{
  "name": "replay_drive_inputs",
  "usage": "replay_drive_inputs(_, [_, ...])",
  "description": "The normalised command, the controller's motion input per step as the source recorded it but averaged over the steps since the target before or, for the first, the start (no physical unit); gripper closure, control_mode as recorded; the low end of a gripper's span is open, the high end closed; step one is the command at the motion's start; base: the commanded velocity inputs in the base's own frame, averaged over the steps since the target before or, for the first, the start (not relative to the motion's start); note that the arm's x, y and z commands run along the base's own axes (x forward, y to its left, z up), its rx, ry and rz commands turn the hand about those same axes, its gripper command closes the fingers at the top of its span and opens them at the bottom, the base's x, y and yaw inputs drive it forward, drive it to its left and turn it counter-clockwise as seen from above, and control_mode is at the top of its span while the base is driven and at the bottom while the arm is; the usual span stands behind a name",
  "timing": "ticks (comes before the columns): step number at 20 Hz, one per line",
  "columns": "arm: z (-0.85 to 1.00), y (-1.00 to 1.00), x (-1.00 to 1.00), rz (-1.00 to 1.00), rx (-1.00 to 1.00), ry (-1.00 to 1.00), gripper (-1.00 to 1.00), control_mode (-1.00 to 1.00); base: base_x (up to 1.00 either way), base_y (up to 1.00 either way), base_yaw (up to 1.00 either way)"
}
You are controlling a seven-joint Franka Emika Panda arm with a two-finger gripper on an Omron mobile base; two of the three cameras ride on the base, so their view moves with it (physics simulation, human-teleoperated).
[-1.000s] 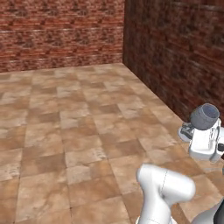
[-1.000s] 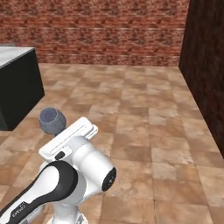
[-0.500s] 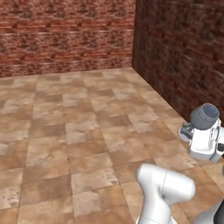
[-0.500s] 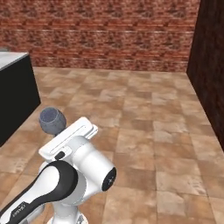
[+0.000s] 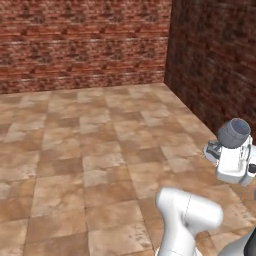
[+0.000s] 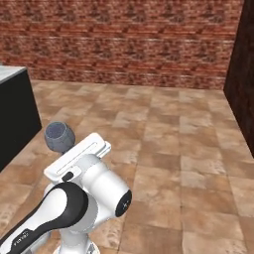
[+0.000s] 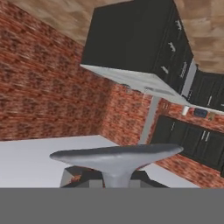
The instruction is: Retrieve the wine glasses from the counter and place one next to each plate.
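Left base view: wine glass sits at the far right, above the white hand; rounded bluish-grey bowl, open mouth up, tilted. Stem is hidden in the hand. Floor is square brown stone tiles, mottled. Red brick wall at the back, a darker brick wall on the right.

Right base view: same glass at left, bowl standing just above the flat white gripper body. Bowl looks smooth and tinted, nothing visible in it. Black cabinet block with a pale top edge at the left margin, close beside the glass in the picture. Same tile floor and brick wall behind.

Hand view: camera rolled, room upside down. The glass's round foot lies as a flat grey disc straight across the bottom, the stem dropping from it between the finger tips. Gripper jaws are nearly together, clamped on the stem. Beyond: black cabinets with a grey-white worktop, brick wall.
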Motion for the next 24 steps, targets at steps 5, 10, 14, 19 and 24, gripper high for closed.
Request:
replay_drive_inputs(5, [0.00,0.00,0.00,0.00,0.00,0.00,1.00,1.00,1.00,0.00,0.13])
replay_drive_inputs(10, [0.00,0.00,0.00,0.00,0.00,0.00,1.00,1.00,1.00,0.00,0.13])
replay_drive_inputs(14, [0.00,0.00,0.00,0.00,0.00,0.00,1.00,1.00,1.00,0.00,0.13])
replay_drive_inputs(19, [0.00,0.00,0.00,0.00,0.00,0.00,1.00,1.00,1.00,0.00,0.14])
replay_drive_inputs(24, [0.00,0.00,0.00,0.00,0.00,0.00,1.00,1.00,1.00,0.00,0.29])
